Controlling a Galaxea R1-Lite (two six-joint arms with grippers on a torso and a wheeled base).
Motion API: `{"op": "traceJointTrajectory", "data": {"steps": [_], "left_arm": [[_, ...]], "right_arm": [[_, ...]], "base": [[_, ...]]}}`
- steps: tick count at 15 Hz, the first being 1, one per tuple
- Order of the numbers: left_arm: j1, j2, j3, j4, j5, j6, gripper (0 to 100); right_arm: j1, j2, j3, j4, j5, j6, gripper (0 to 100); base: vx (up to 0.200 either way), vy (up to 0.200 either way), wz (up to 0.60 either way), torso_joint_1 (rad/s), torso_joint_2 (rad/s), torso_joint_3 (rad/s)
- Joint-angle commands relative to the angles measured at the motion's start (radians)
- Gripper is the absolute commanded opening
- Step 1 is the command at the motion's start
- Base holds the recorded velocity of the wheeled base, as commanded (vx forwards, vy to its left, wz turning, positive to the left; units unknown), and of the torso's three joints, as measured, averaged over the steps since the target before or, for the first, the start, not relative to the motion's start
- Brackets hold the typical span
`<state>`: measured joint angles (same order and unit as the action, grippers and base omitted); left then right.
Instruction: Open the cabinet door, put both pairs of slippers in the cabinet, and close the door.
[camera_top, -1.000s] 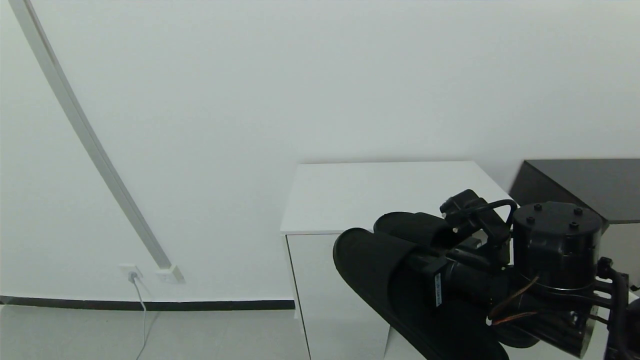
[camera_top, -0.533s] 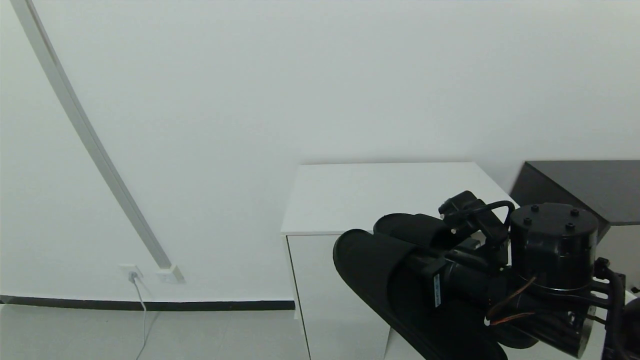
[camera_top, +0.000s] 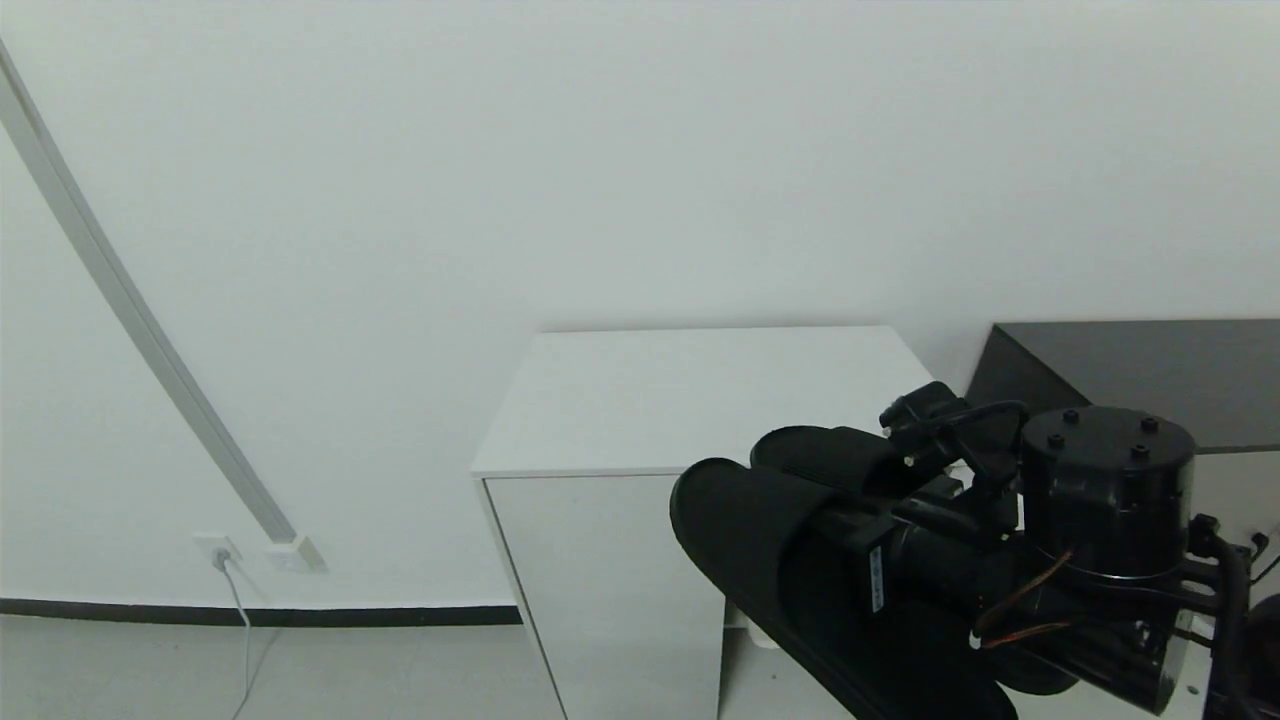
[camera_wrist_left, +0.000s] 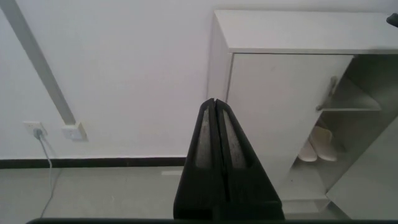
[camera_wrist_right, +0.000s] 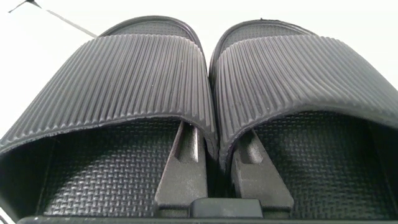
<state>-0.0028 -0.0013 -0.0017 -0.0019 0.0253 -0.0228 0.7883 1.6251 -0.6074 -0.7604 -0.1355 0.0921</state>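
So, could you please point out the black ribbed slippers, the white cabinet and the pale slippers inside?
Black ribbed slippers (camera_wrist_right: 146, 74), right wrist view, one strap.
White cabinet (camera_top: 690, 395), head view, its flat top.
Pale slippers (camera_wrist_left: 324, 144), left wrist view, one slipper's middle.

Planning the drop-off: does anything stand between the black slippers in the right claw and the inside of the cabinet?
Nothing visible does. The pair of black ribbed rubber slippers hangs in the right claw before the white cabinet, whose front stands open. A pair of white slippers already fills part of its lower level.
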Motion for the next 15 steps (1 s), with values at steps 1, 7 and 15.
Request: {"op": "traceJointTrajectory", "data": {"steps": [1, 7, 15], "left_arm": [[0.000, 0.001, 0.000, 0.000, 0.001, 0.000, 0], [0.000, 0.001, 0.000, 0.000, 0.001, 0.000, 0], [0.000, 0.001, 0.000, 0.000, 0.001, 0.000, 0]], "right_arm": [[0.002, 0.002, 0.000, 0.000, 0.001, 0.000, 0], [0.009, 0.002, 0.000, 0.000, 0.001, 0.000, 0], [0.016, 0.002, 0.008, 0.000, 0.001, 0.001, 0]], "base": [[0.000, -0.200, 0.00, 0.002, -0.01, 0.002], [0.000, -0.200, 0.00, 0.005, 0.00, 0.003], [0.000, 0.000, 0.00, 0.000, 0.00, 0.000]]}}
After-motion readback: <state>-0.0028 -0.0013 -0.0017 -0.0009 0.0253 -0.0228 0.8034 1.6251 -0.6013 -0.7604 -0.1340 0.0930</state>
